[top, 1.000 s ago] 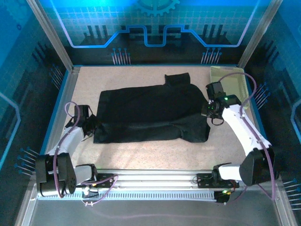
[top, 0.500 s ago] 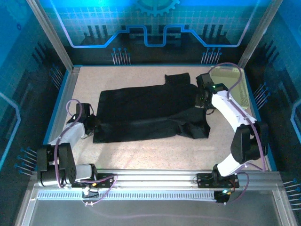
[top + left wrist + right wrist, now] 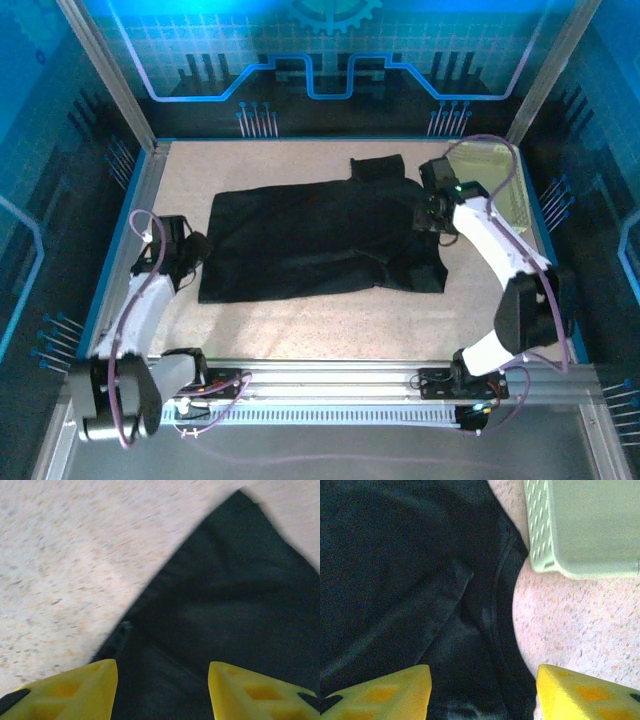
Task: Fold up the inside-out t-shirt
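left tool (image 3: 191, 250) shifted; right tool (image 3: 429, 216) over t-shirt (image 3: 310, 235) edge.

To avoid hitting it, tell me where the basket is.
Top view: the basket sits in the far right corner of the table, just right of the t-shirt, beside the right gripper.

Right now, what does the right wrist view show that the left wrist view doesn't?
Right wrist's own: the pale green perforated basket, its corner close beside a curved, seamed edge of the black t-shirt. Left wrist's own: a pointed corner of the shirt running out onto the speckled table. Shared: black fabric, bare speckled tabletop, and yellow-tipped jaws held apart over the cloth, on the right gripper and the left gripper alike.
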`<state>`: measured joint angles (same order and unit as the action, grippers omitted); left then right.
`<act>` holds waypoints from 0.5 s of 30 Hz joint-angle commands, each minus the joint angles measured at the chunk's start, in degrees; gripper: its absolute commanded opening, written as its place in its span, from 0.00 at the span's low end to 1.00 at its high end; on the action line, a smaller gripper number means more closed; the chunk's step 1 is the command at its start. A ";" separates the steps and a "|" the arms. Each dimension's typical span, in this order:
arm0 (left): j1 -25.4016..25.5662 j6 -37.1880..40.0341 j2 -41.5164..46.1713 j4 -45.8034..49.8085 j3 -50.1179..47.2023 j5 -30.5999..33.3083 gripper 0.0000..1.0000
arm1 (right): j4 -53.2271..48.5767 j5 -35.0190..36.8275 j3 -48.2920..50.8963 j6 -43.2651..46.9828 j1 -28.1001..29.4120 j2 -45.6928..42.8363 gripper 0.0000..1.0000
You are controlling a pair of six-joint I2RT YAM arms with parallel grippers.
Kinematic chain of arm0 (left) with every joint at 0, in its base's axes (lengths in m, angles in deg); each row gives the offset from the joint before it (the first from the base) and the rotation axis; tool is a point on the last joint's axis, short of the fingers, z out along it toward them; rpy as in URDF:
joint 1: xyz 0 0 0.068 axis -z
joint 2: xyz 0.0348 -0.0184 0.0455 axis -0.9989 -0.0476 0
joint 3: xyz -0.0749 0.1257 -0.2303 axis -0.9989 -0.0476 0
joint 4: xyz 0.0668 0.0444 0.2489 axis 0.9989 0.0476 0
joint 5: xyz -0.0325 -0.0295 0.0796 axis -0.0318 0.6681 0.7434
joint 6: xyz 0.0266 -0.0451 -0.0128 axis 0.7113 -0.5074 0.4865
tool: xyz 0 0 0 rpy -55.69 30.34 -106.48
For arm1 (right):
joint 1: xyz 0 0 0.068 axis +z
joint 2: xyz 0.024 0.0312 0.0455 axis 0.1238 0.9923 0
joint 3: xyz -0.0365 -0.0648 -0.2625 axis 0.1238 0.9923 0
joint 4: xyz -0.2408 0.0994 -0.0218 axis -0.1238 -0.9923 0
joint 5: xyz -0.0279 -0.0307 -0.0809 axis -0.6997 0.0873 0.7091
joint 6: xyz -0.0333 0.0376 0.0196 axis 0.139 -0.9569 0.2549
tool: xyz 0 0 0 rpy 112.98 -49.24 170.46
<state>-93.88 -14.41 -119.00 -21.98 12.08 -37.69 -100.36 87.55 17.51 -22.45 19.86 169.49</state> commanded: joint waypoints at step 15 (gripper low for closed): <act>2.63 -8.38 -7.56 -9.87 -14.08 -8.57 0.50 | 13.10 -14.44 25.22 -11.65 -1.79 -1.93 0.53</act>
<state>-88.27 -20.48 -124.97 -28.25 -0.99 -44.27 -90.44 73.65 41.40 -31.17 21.48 165.89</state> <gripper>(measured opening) 0.499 0.537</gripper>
